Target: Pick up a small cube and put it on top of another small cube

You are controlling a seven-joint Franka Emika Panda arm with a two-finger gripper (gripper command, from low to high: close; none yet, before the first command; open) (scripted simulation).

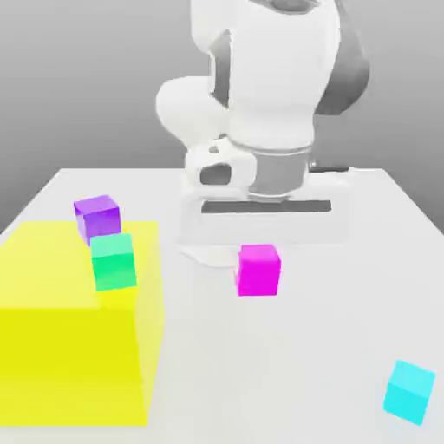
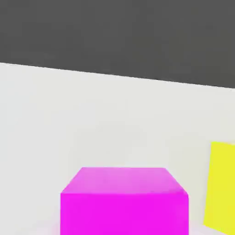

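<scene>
Cyan cube: nearest the exterior camera, well apart from the magenta cube, toward the exterior view's right
Yellow block: large, near, off to the exterior view's left of the magenta cube; its edge also shows in the hand view
Magenta cube: the small cube to lift; up off the white table, right under the gripper's hand; close up in the hand view
Handling: by its look rigid, light, smooth-faced; likely best pinched across two opposite side faces, squarely, about mid-height
Green cube: on the yellow block's top, a likely stacking target
Purple cube: just behind the green one, farther from the magenta cube
Containers: none among these things
Gripper: whether spread or pressed together I cannot tell
</scene>
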